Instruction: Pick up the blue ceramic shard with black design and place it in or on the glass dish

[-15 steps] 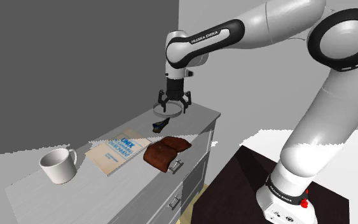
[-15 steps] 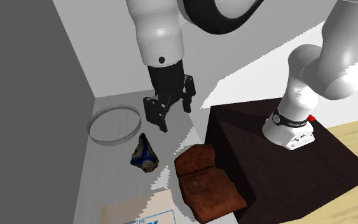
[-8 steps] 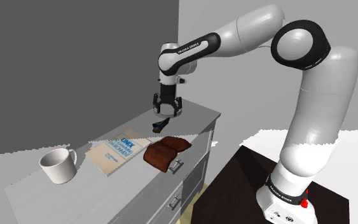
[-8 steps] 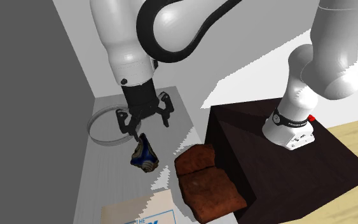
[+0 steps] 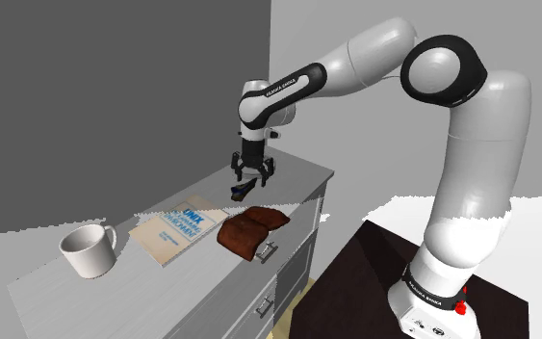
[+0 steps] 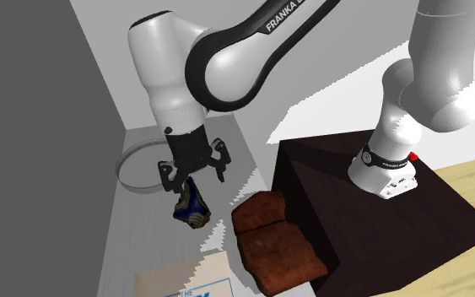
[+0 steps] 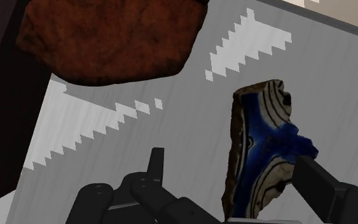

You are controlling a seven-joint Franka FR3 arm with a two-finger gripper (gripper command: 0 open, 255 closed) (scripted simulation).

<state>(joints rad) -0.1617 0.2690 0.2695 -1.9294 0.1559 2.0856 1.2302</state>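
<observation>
The blue shard (image 6: 191, 205) with black and cream markings lies on the grey cabinet top (image 6: 134, 228); it also appears just under the hand in the shoulder view (image 5: 243, 189). My gripper (image 6: 193, 175) hangs open right above it, fingers pointing down. In the wrist view the shard (image 7: 263, 149) stands between the spread fingers, close to one fingertip (image 7: 317, 181) and clear of the other; they do not clasp it. The glass dish (image 6: 138, 170), a clear round ring, rests on the cabinet top just beyond the shard, partly hidden by the hand.
A brown folded leather piece (image 5: 250, 231) lies near the cabinet's front edge, close to the shard. Farther along stand a book (image 5: 177, 229) and a white mug (image 5: 88, 252). A grey wall (image 5: 115, 87) backs the cabinet. The dark stand (image 6: 379, 211) sits beside it.
The hand has swung from over the dish toward the shard, turned about its axis and come lower. The fingers stay open. The shard has not moved.
</observation>
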